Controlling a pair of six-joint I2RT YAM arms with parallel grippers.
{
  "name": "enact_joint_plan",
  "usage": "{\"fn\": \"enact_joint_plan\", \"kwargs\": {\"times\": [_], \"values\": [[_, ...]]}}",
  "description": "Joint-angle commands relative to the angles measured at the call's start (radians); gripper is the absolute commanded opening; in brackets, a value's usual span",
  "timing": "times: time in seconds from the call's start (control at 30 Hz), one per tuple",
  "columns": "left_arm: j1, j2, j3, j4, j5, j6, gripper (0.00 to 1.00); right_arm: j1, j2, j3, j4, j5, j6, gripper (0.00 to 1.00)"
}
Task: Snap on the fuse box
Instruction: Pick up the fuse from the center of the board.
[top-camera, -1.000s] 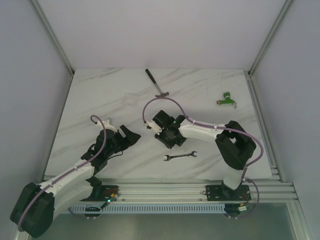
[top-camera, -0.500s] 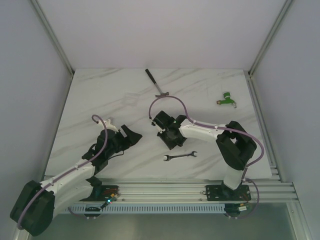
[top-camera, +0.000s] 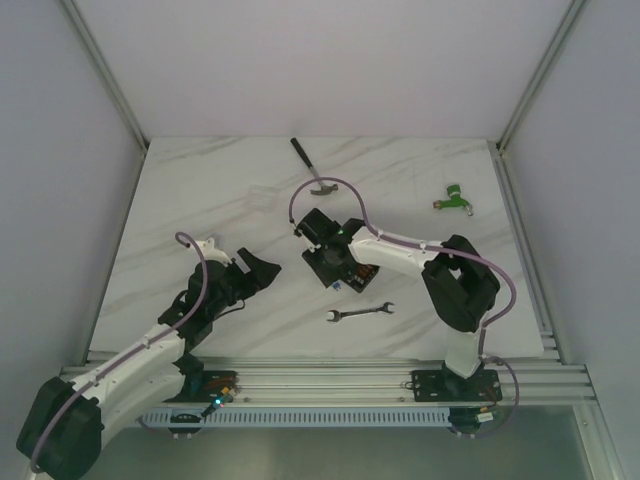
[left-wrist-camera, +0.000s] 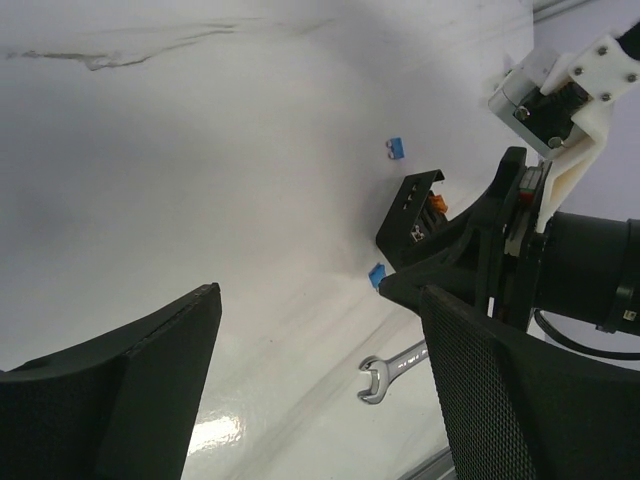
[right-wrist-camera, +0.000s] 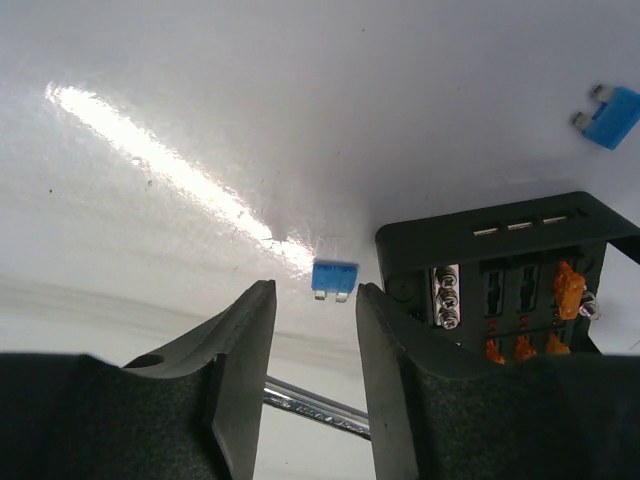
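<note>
The fuse box (right-wrist-camera: 505, 275) is a small black box lying on the white table, with orange fuses showing inside. In the right wrist view it sits just right of my right gripper (right-wrist-camera: 315, 300), whose jaws stand partly open with nothing between them. A loose blue fuse (right-wrist-camera: 334, 277) lies just beyond the fingertips. From above, the fuse box (top-camera: 343, 274) lies mid-table under the right wrist (top-camera: 320, 238). My left gripper (top-camera: 258, 270) hovers to its left, wide open and empty (left-wrist-camera: 318, 292). The left wrist view shows the fuse box (left-wrist-camera: 418, 212) ahead.
A silver wrench (top-camera: 362, 313) lies in front of the box. A hammer (top-camera: 313, 168) and a faint clear square piece (top-camera: 261, 196) lie further back. A green object (top-camera: 452, 198) sits at the back right. A second blue fuse (right-wrist-camera: 610, 115) lies beyond the box.
My right gripper has opened wider and its wrist has shifted slightly back and left, uncovering the fuse box. The left arm has shifted only slightly.
</note>
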Motion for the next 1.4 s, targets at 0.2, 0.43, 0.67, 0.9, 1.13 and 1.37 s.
{"fn": "enact_joint_plan", "kwargs": {"times": [0.2,0.43,0.67,0.9,1.13,1.37], "values": [[-0.004,-0.021,-0.015,-0.040,-0.026,0.007,0.90,-0.004,0.057,0.023,-0.033,0.057,0.097,0.48],[-0.005,-0.028,-0.015,-0.043,-0.025,0.006,0.90,-0.017,0.078,0.021,-0.031,0.072,0.116,0.47],[-0.005,-0.029,-0.014,-0.045,-0.023,0.006,0.90,-0.020,0.092,0.016,-0.028,0.048,0.117,0.41],[-0.005,-0.029,-0.013,-0.046,-0.020,0.006,0.90,-0.020,0.112,0.023,-0.050,0.065,0.125,0.34],[-0.004,-0.015,-0.013,-0.032,-0.009,0.007,0.88,-0.020,0.098,0.022,-0.048,0.065,0.132,0.26],[-0.039,0.012,-0.014,0.064,0.018,0.004,0.85,-0.020,-0.028,0.000,0.035,0.056,0.189,0.21]]}}
